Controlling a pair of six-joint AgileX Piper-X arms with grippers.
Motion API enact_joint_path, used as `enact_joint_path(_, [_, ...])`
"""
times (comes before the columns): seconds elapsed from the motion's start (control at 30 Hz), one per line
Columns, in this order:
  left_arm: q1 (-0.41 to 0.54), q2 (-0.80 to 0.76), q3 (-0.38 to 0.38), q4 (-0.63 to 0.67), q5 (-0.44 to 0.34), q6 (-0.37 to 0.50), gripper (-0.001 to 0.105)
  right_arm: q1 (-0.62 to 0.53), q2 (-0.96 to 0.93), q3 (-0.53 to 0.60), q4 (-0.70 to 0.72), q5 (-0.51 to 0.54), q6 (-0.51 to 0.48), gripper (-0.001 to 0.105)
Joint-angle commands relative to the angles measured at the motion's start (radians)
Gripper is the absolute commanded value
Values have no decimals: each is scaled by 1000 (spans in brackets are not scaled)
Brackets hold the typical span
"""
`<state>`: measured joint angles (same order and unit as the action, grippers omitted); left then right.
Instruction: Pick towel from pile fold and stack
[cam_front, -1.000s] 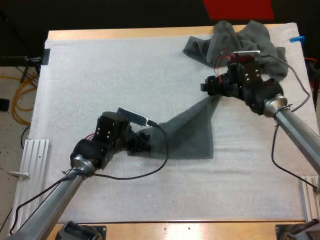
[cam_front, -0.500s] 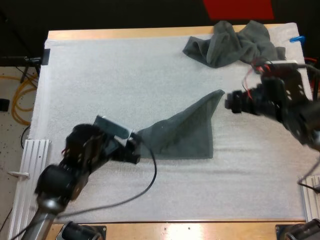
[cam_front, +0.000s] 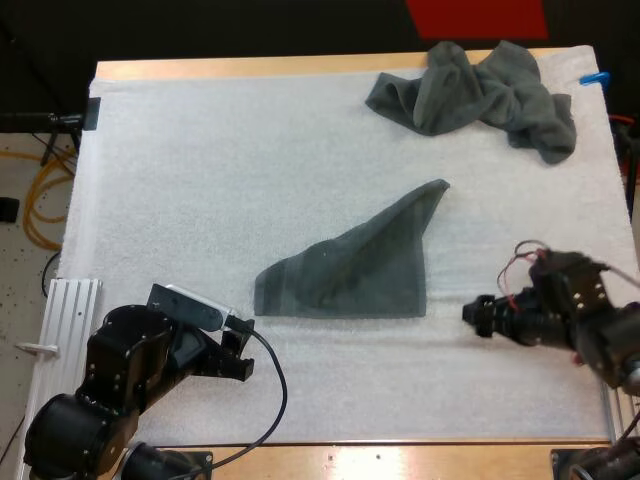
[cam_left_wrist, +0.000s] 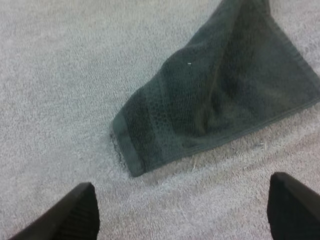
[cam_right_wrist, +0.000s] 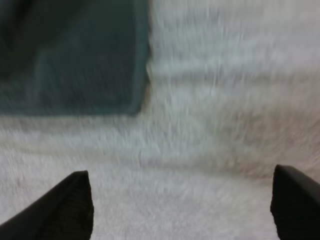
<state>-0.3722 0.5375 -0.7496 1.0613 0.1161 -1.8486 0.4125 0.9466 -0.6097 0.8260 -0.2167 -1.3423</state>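
Your left gripper (cam_front: 238, 352) and right gripper (cam_front: 478, 315) both wide open, holding nothing, flat towel (cam_front: 350, 270) between them mid-mat (cam_front: 200, 150), high view adds crumpled towel (cam_front: 480, 90) at far right corner.

Wooden table (cam_front: 250, 68) — bare edge at far and near sides, white mat (cam_front: 200, 150) over the top. Speckled floor (cam_front: 15, 290) at left, yellow cables (cam_front: 33, 200) looped on it — white ribbed rail (cam_front: 65, 320) alongside.

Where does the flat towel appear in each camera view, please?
High view: flat towel on the white mat, between left gripper and right gripper.
Left wrist view: its corner lies just beyond the open left gripper.
Right wrist view: another corner, beyond the open right gripper.
Shared landmark: the white mat beneath it.
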Motion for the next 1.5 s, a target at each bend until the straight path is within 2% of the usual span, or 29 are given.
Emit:
enact_joint_path(0.0, [0, -3, -4, -1, -17, -12, 67, 1, 8, 23, -73, -48, 17, 71])
enact_joint_path(0.13, [0, -3, -4, -17, -17, -12, 67, 1, 100, 114, -310, -123, 161, 71])
enact_joint_path(0.3, [0, -3, -4, -17, -17, -12, 67, 1, 264, 118, -468, -199, 232, 71])
enact_joint_path(0.47, [0, -3, -4, -17, -17, -18, 67, 1, 451, 118, -660, -321, 347, 71])
enact_joint_path(0.57, [0, -3, -4, -17, -17, -18, 67, 1, 525, 118, -752, -386, 395, 71])
enact_joint_path(0.63, [0, -3, -4, -17, -17, -18, 67, 1, 551, 114, -788, -390, 411, 71])
enact_joint_path(0.7, [0, -3, -4, -17, -17, -18, 67, 1, 572, 114, -818, -390, 436, 68])
enact_joint_path(0.77, [0, -3, -4, -17, -17, -18, 67, 1, 591, 114, -847, -407, 450, 60])
enact_joint_path(1.0, [0, -3, -4, -19, -17, -16, 67, 1, 627, 111, -852, -393, 453, 35])
enact_joint_path(1.13, [0, -3, -4, -19, -17, -9, 67, 1, 627, 111, -852, -362, 441, 0])
enact_joint_path(1.3, [0, 33, -4, -19, -15, -9, 67, 1, 584, 111, -808, -362, 373, 0])
enact_joint_path(1.4, [0, 90, -4, -24, -6, -9, 67, 1, 508, 111, -710, -335, 311, 0])
enact_joint_path(1.47, [0, 158, -4, -35, 22, -9, 67, 1, 444, 111, -595, -290, 254, 0])
